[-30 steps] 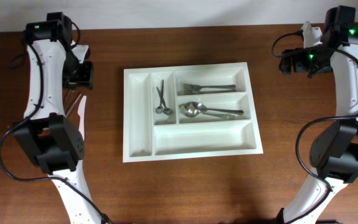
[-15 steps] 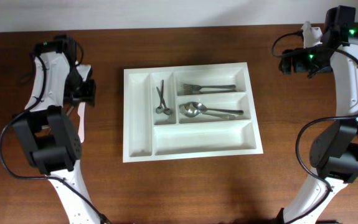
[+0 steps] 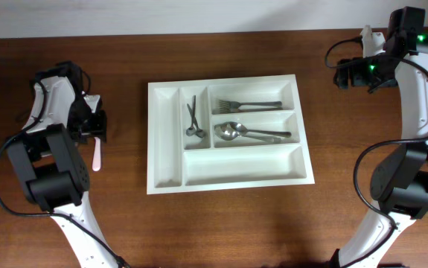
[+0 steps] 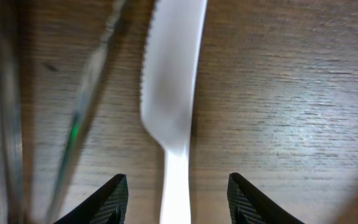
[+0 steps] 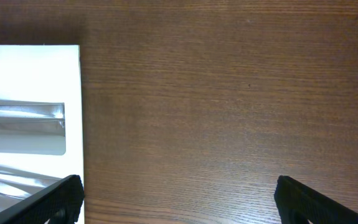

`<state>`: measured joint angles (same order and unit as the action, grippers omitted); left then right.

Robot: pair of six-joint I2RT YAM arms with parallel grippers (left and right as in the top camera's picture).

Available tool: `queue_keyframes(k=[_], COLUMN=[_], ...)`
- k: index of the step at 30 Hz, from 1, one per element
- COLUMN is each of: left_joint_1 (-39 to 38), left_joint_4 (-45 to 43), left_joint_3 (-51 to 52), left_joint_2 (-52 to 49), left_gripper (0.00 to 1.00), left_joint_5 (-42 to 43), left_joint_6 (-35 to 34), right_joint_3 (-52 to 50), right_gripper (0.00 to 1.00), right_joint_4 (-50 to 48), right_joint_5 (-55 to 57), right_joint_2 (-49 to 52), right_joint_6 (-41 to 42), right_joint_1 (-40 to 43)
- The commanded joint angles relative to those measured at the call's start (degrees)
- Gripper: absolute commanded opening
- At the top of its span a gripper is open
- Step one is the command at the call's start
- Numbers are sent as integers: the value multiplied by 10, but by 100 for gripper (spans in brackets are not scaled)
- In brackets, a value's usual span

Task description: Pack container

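Left gripper (image 4: pixel 177 186): jaws apart, straddling white knife (image 4: pixel 169 81) on table (image 4: pixel 291 93).
Right gripper (image 5: pixel 179 199): jaws apart over table, beside white tray (image 5: pixel 29 56).

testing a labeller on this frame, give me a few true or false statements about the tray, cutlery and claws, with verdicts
1. The forks lie in the top right compartment of the tray. True.
2. The left claw is shut on the knife. False: the claw is open, and the knife lies on the table between its fingers.
3. The spoons lie in the tray's long bottom compartment. False: they lie in the middle right compartment, just below the forks.
4. The right claw is open and holds nothing. True.
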<state>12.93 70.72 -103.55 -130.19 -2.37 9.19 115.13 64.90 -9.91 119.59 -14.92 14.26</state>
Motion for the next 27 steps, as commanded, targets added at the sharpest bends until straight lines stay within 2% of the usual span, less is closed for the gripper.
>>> queue_keyframes(k=[1,7,9,11,13,17,19,27], left_joint_1=[0,0,0,0,0,0,0,0], left_joint_4=[-12,-41,-43,-43,-43,-43,-43,9], left_joint_3=[35,91,101,103,103,103,101,26], left_joint_2=[0,0,0,0,0,0,0,3], left_gripper=[54,52,45,28,17,13,7,5], left_joint_5=[-2,-4,-4,-4,-4,-4,-4,-4], left_joint_6=[7,7,7,7,7,7,7,7], right_joint_3=[8,8,8,8,8,8,8,8], right_gripper=[99,99,99,99,99,99,99,99], right_joint_4=[0,0,0,0,0,0,0,0], right_joint_5=[5,5,5,5,5,5,5,5], right_joint_2=[-7,-7,-7,-7,-7,-7,-7,-7], right_joint_6=[6,6,6,6,6,6,6,6], right_joint_1=[0,0,0,0,0,0,0,0])
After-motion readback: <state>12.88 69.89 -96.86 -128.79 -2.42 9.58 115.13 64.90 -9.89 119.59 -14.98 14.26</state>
